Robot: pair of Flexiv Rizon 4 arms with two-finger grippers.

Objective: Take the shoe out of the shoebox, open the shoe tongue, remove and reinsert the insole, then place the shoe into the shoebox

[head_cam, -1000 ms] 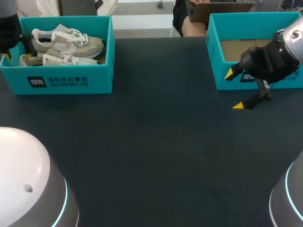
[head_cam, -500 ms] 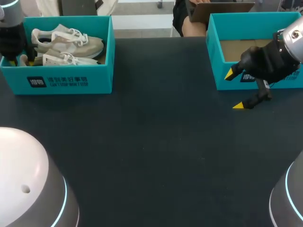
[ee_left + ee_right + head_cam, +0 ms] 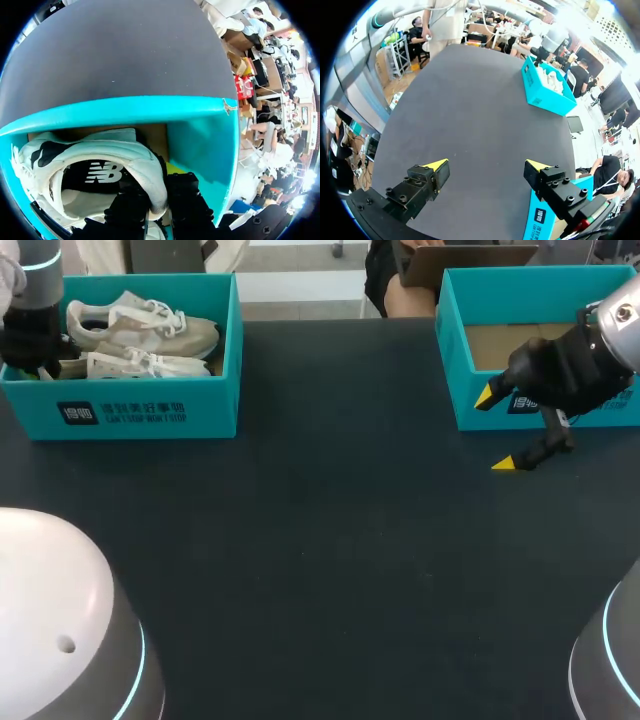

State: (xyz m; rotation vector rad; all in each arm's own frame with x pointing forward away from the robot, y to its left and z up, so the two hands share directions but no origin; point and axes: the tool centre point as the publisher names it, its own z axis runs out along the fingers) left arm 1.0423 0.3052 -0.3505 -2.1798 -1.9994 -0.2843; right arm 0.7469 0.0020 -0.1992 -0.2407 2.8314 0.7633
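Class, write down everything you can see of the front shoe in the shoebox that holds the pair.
The shoe is a pale cream and white trainer with white laces. It looks like soft fabric and suede. It lies in the teal shoebox by the front wall, next to the other shoe, with its toe towards the table's middle. The left wrist view shows a dark lining, a black heel patch and a padded heel collar. The left hand pinches that collar, with one finger inside the shoe and one outside.

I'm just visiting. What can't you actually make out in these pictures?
- The left claw: in the head view, the left arm's own black wrist covers it.
- The heel of the nearer shoe: in the head view, it is behind that same wrist.
- The right shoebox: in the head view, its right end is behind the right arm and cut off by the edge.
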